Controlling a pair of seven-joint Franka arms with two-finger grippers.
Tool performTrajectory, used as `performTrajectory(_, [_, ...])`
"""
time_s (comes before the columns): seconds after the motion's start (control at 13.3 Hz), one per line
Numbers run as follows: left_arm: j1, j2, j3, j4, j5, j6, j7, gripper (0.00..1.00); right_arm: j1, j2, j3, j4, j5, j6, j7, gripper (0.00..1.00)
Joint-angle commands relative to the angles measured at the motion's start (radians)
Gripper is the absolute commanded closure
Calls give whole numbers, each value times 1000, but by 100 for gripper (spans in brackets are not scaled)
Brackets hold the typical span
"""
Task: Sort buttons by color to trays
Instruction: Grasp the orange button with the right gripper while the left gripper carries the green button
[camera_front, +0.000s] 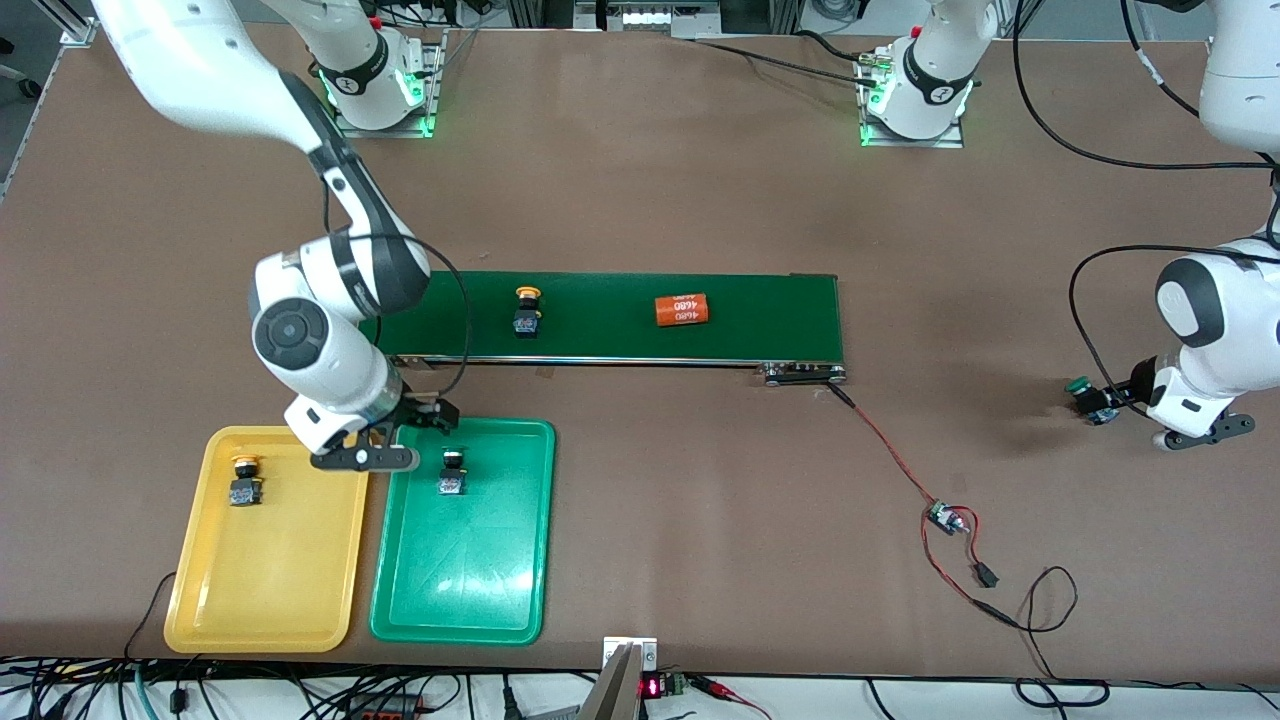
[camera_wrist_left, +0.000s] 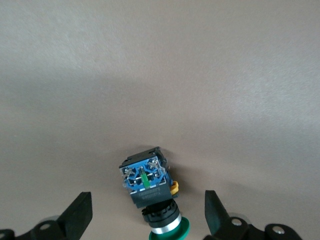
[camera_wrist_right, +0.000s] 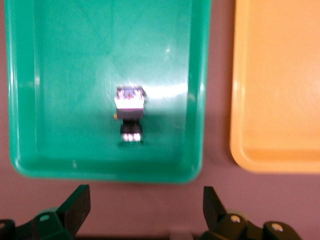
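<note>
Brown table (camera_front: 640, 200) under us: our right claw (camera_front: 385, 440), fingers spread, hovers by the green tray (camera_front: 460, 610) holding a button (camera_front: 452, 472); our left claw (camera_wrist_left: 147, 220) gapes around a green button (camera_wrist_left: 152, 187).

"4680" on orange cylinder (camera_front: 682, 310)

An orange cylinder (camera_front: 682, 310) lies on the dark-green conveyor belt (camera_front: 760, 315); a red wire (camera_front: 890, 450) trails nearby.
</note>
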Motion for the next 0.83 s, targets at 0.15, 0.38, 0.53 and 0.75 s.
performTrajectory(0.15, [11,45,-7,30,26,64,21,5,-78,-208,95,-255,41,-15,109,0])
performTrajectory(0.38, [11,44,-6,27,29,66,45,46,-91,-250,170,-336,41,5,209,0])
performTrajectory(0.53, [11,42,-10,34,29,57,50,80,-91,-279,179,-432,41,110,232,0])
performTrajectory(0.75, [10,35,-12,38,30,40,53,100,-88,-277,201,-502,38,242,309,0])
